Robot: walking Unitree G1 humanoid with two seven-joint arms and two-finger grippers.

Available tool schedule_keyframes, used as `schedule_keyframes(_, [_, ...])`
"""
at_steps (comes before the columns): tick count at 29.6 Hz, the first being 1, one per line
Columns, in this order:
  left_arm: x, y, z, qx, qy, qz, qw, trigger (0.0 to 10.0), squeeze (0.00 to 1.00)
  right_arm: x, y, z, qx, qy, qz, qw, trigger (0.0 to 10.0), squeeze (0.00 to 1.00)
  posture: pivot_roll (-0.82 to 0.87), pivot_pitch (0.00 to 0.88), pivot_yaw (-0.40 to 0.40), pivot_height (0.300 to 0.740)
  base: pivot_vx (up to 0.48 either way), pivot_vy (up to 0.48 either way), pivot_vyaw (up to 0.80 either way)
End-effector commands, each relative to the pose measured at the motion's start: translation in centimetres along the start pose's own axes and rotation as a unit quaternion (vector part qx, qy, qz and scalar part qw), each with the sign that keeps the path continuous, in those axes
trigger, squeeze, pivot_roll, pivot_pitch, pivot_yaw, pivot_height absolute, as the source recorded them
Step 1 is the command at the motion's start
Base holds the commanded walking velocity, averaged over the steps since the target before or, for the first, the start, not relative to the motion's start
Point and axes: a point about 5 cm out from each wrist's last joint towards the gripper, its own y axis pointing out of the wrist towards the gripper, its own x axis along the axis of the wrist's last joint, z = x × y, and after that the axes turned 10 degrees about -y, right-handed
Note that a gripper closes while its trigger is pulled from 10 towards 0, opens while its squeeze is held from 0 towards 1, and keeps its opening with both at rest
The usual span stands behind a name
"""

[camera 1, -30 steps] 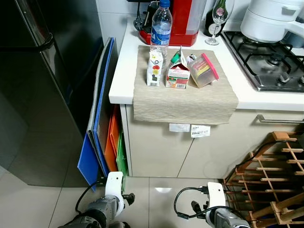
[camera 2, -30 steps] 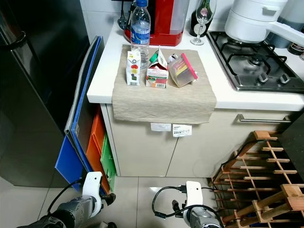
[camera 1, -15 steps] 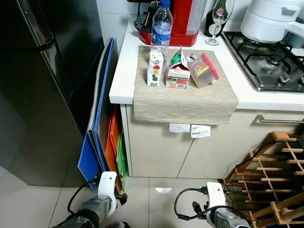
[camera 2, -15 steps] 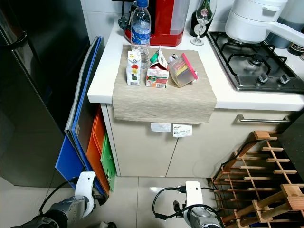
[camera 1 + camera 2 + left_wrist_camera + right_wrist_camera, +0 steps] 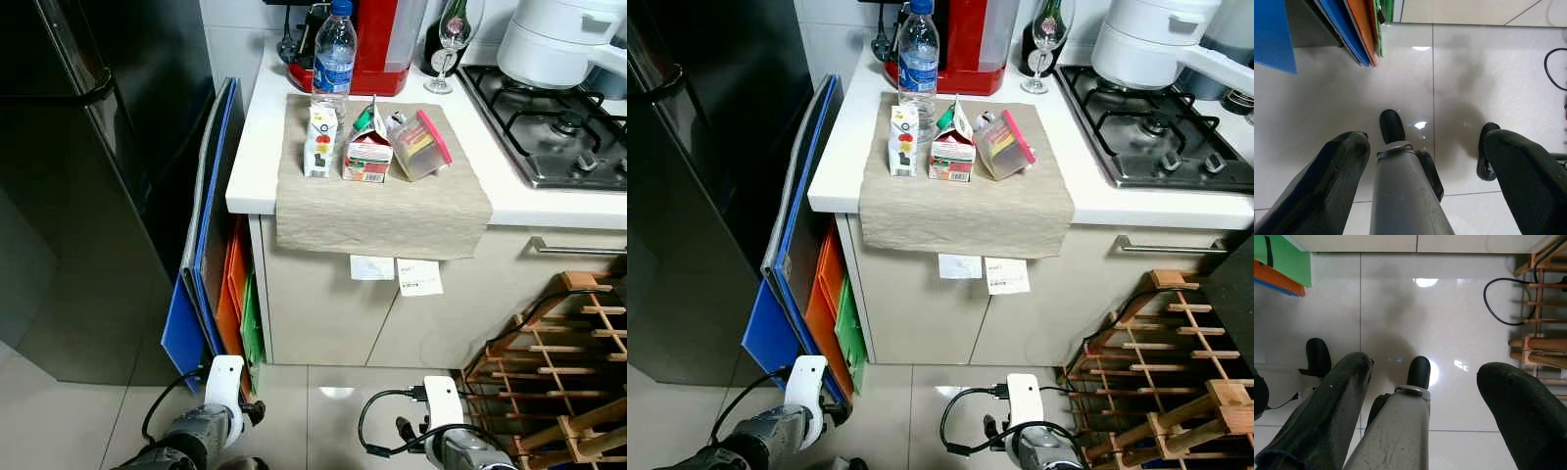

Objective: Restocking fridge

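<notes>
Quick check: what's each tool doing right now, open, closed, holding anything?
Left tool: open, holding nothing, hanging low over the floor.
Right tool: open, holding nothing, hanging low over the floor.

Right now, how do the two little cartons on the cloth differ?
The white carton is tall and slim, its top shut; the red carton is squat and wide, its gable top open. The white one shows fruit pictures; the red one has red and green print. Both stand upright on the beige cloth, side by side.

Glossy pale floor tiles [image 5: 1327, 107], a coarse matt linen cloth [image 5: 382, 201] on the smooth white tabletop [image 5: 260, 147], bare wooden rack [image 5: 558, 362].
</notes>
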Motion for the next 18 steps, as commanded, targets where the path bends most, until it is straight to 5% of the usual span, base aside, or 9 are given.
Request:
schedule_keyframes(1, [-0.5,0.0,-0.1,0.0,0.009,0.006,1.0,10.0,0.0,0.4,0.0,0.0,0.0,0.001,-0.002,1.0,10.0,0.0,-0.03,0.0,-0.007,0.74,0.0,0.0,0.0])
schedule_keyframes(18, [-1.0,-0.1,1.3,0.018,0.018,0.009,1.0,10.0,0.0,0.4,0.0,-0.1,0.0,-0.002,0.001,1.0,10.0,0.0,-0.03,0.0,-0.014,0.74,0.0,0.0,0.0])
